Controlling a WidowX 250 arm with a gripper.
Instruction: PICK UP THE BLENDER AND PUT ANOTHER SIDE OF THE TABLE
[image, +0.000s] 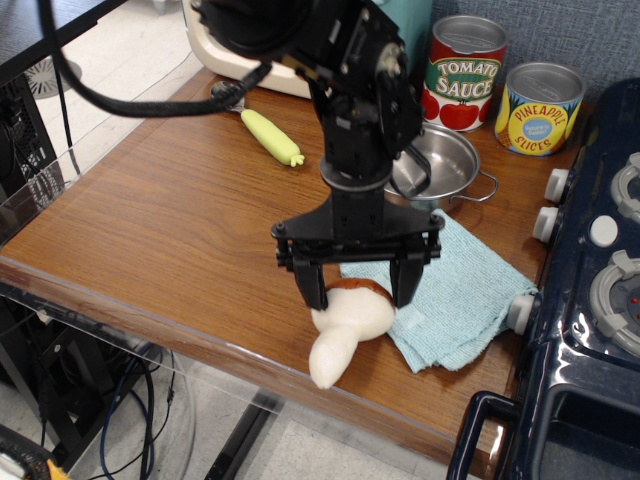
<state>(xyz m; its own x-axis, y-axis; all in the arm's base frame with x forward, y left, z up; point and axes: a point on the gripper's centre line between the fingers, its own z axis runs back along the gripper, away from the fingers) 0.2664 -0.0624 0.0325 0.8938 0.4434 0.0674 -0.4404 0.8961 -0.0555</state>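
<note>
1. Between the two black fingers of the gripper (360, 292) sits the brown cap of the blender (345, 325), one finger (311, 288) on each side of the cap.
2. The jaws stand wide; if the fingers already touch the cap, I cannot tell, because they hide its edges.
3. Below the jaws, the white stem of the blender points toward the rounded front edge of the table (170, 230) and lies flat on the wood.
4. To the right of the jaws lies a light blue cloth (455, 290), folded, and the cap of the blender rests on its left edge.
5. Behind the jaws, partly hidden by the arm, stands a small steel pot (445, 165).
6. Farther behind are two cans: the tomato sauce can (463, 72) and the pineapple can (538, 108), side by side.
7. Behind and to the left of the jaws lies a spoon (265, 130) with a yellow-green handle.
8. Far to the right of the jaws is the dark blue toy stove (590, 300).
</note>
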